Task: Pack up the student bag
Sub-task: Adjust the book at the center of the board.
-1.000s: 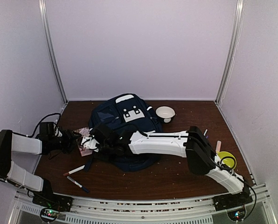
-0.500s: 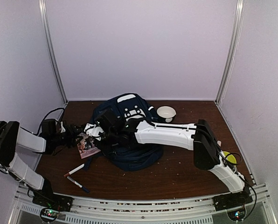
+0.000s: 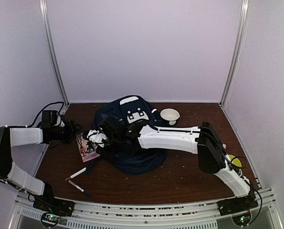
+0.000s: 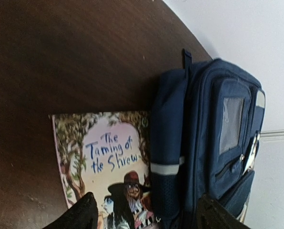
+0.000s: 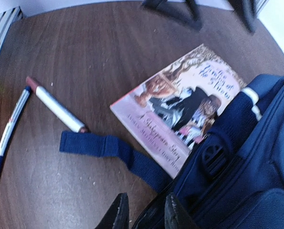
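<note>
**Left gripper backs off book, right gripper on bag edge**

Raised a little since the earlier frame, left gripper (image 4: 146,205) now hangs with jaws wide apart and nothing between them. Picture book (image 5: 180,109) has dropped from a tilt and now lies flat and face up on the table (image 3: 180,181), its right edge touching the bag's side. Right arm has barely shifted in the last half second.

Near front-left of the table are two pens side by side: a white marker with a red cap (image 5: 56,107) and a blue pen (image 5: 8,136), the marker's end close to the book. A loose navy strap (image 5: 108,148) trails from the bag across the wood, its end just beside the marker.

Right gripper (image 5: 144,210) sits at the bag's left edge with fingers close together, not gripping the dark fabric there. The student bag (image 4: 213,133) lies flat at table centre-back, front pockets up, with the right arm reaching across it. A white bowl (image 3: 169,114) stands just right of the bag, near the back wall.
</note>
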Robot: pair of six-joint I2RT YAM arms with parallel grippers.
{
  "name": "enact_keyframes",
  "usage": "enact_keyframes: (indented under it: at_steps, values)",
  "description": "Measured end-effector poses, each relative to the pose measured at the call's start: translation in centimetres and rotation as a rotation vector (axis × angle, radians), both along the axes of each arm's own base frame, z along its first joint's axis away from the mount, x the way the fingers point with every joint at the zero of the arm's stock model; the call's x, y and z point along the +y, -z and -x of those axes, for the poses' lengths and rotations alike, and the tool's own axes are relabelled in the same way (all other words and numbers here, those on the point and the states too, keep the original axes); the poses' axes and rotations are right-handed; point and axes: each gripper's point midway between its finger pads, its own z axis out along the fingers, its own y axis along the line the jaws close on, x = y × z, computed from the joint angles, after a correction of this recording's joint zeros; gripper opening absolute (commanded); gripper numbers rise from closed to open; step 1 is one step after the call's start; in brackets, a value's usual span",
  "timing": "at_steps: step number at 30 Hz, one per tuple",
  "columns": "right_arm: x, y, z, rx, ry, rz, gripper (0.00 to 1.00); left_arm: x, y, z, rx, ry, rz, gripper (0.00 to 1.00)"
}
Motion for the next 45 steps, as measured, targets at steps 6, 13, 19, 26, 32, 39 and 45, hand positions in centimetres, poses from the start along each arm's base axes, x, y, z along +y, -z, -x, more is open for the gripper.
enact_keyframes:
  at_steps: [6,13,19,26,32,39,45]
  values:
    - [-3.7,2.8,2.6,0.096,-0.032,0.106,0.35,2.0,-2.6,-6.0,0.022,0.007,-0.181,0.73]
    - [-7.0,-3.3,4.5,0.17,-0.031,0.027,0.51,3.4,1.7,-9.8,0.197,0.067,-0.235,0.71]
    - [-8.4,-6.5,3.8,0.349,0.042,-0.111,0.58,3.3,5.4,-10.3,0.332,0.142,-0.238,0.7]
    - [-7.9,-3.7,4.6,0.546,0.097,-0.104,0.62,2.3,6.7,-10.7,0.376,0.216,-0.214,0.7]
    - [-4.5,-0.3,4.3,0.672,0.102,-0.098,0.61,0.8,7.3,-10.2,0.395,0.284,-0.22,0.67]
    - [-1.8,3.7,3.4,0.819,0.192,-0.103,0.66,-1.5,7.5,-7.7,0.394,0.357,-0.241,0.64]
    - [-1.7,4.3,3.4,0.91,0.266,-0.13,0.68,-2.4,7.7,-1.2,0.426,0.374,-0.238,0.63]
